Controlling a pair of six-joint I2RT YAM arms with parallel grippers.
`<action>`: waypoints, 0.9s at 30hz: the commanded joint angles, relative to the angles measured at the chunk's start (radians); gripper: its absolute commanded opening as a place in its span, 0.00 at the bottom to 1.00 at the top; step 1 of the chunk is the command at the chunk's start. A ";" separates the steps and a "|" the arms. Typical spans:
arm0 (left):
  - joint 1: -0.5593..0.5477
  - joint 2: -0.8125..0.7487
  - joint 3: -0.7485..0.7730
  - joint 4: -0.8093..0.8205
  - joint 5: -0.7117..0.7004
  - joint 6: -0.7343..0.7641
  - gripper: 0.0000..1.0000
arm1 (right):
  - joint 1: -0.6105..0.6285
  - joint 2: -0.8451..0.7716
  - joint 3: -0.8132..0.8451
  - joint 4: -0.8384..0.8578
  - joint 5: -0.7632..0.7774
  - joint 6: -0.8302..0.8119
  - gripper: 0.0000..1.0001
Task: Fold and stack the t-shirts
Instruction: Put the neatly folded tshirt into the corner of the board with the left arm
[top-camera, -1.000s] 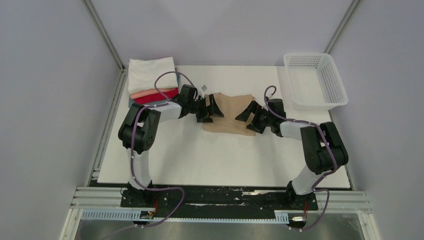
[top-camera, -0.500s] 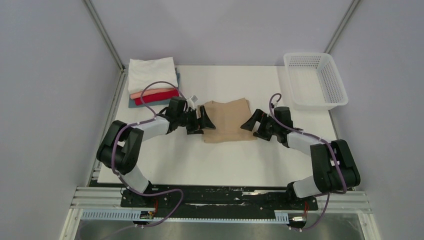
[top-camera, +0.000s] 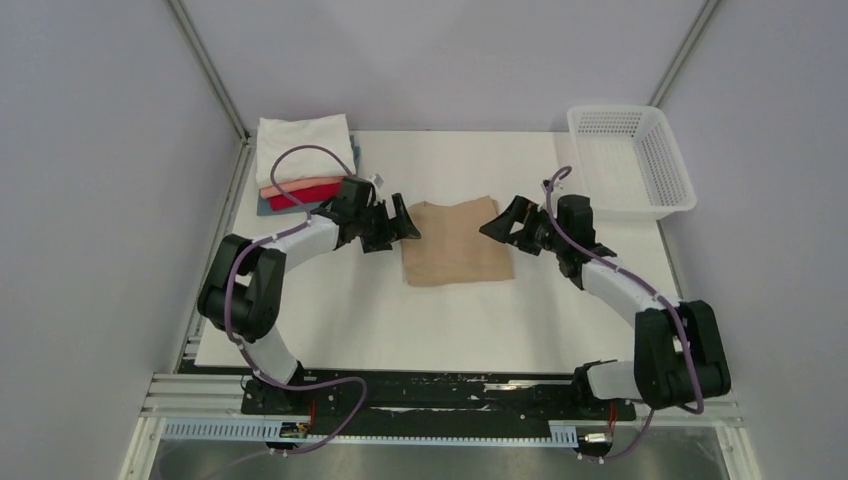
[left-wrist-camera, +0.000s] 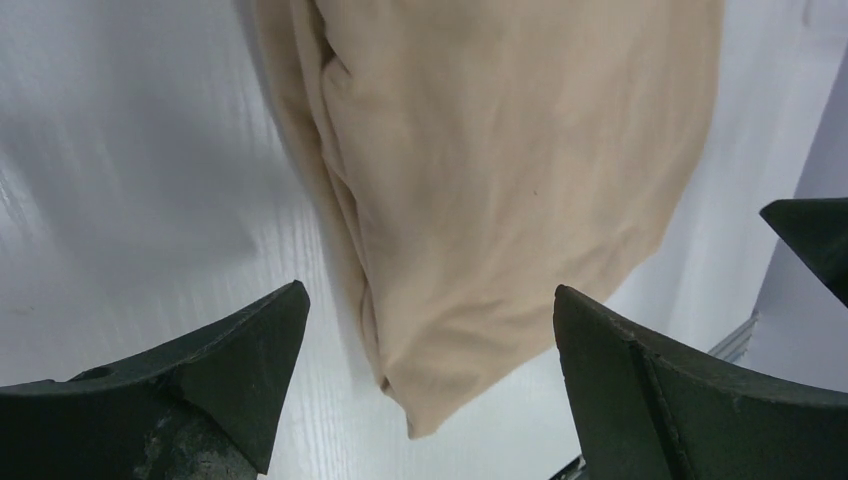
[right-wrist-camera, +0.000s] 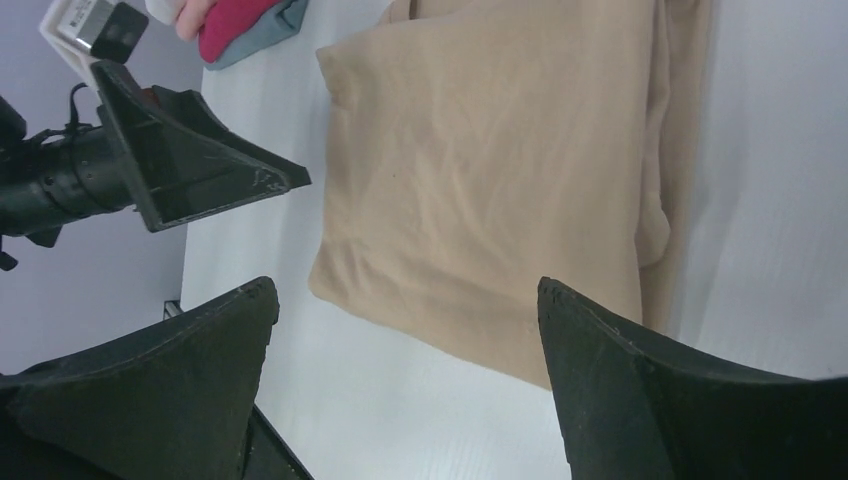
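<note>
Only overhead shows basket (top-camera: 667, 160); wrists show tan tee (left-wrist-camera: 500, 180)

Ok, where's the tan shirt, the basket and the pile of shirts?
tan shirt (top-camera: 456, 243): top view, middle of the folded cloth.
basket (top-camera: 665, 160): top view, right mesh wall.
pile of shirts (top-camera: 303, 150): top view, white top shirt.

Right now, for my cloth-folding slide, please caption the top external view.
Open left gripper and open right gripper flank the folded tan t-shirt; stack of folded shirts lies at far left.

Tan tee (top-camera: 455, 243) matt soft cloth; tbl (top-camera: 400, 320) smooth wht; basket (top-camera: 668, 165) plastic mesh.
</note>
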 joint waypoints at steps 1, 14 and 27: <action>0.005 0.087 0.086 -0.033 -0.066 -0.013 1.00 | 0.014 0.171 0.124 0.159 -0.119 0.031 1.00; 0.005 0.289 0.179 -0.034 0.004 -0.017 0.88 | 0.014 0.505 0.151 0.137 0.005 0.029 1.00; -0.056 0.379 0.242 -0.039 -0.027 -0.030 0.57 | 0.014 0.513 0.123 0.118 -0.029 0.030 1.00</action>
